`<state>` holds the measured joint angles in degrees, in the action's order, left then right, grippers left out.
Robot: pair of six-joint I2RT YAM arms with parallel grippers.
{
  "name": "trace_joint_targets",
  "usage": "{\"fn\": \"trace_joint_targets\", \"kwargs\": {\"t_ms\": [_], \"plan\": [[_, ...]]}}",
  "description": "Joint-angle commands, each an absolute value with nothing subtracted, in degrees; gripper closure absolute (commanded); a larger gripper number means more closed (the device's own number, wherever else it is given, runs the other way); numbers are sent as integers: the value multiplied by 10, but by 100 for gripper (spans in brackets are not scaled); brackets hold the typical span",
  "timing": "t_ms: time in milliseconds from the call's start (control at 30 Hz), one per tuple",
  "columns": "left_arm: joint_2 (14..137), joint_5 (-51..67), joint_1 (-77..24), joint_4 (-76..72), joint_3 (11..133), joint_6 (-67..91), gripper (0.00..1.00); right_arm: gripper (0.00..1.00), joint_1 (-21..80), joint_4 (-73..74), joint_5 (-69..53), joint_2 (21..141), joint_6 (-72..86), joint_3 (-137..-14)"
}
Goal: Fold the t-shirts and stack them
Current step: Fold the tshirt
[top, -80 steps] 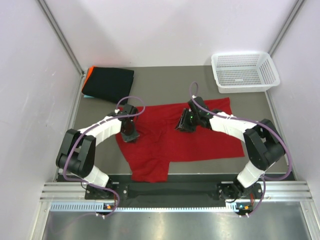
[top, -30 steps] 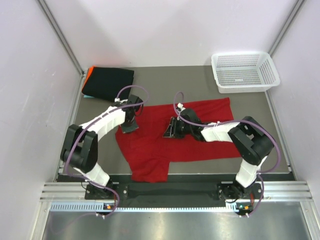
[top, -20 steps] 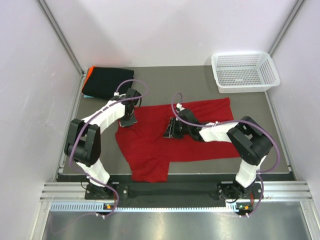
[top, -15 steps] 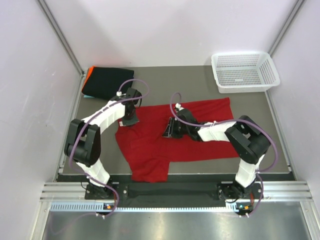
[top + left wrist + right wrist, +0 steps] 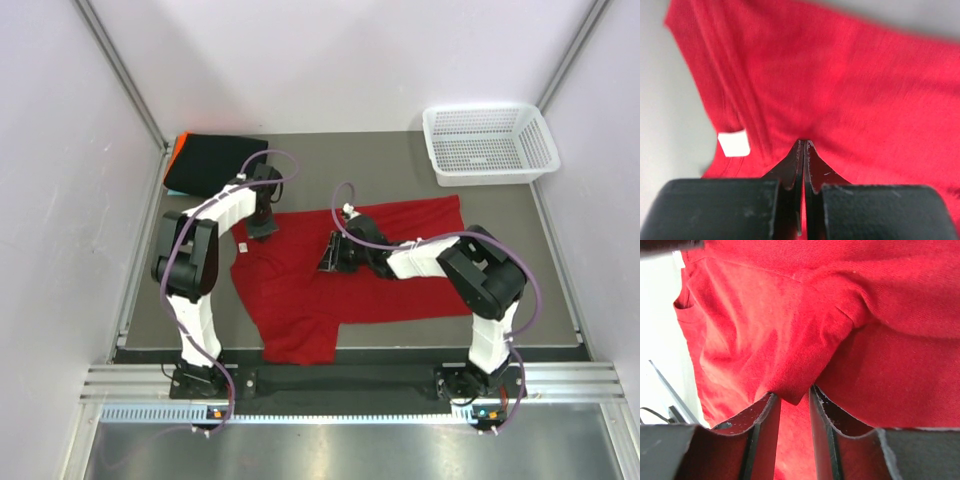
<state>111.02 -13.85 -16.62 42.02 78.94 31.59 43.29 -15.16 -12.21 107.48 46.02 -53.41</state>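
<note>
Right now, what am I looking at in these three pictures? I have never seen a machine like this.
These are two robot arms bolted at the near edge of a table. The wide picture looks down from above. The two close-ups come from a small camera on each arm's wrist. A red t-shirt lies across the middle. A folded black t-shirt sits in the far left corner and a white basket in the far right. The left gripper is shut on the red cloth near a small white label. The right gripper is part open around a fold of the same shirt nearer its middle.
</note>
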Motion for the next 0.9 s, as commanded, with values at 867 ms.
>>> {"fn": "trace_joint_targets", "kwargs": {"t_ms": [867], "plan": [[1248,-255,-163,420,921,294,100,100,425,64,-198,1016,352,-592]]}}
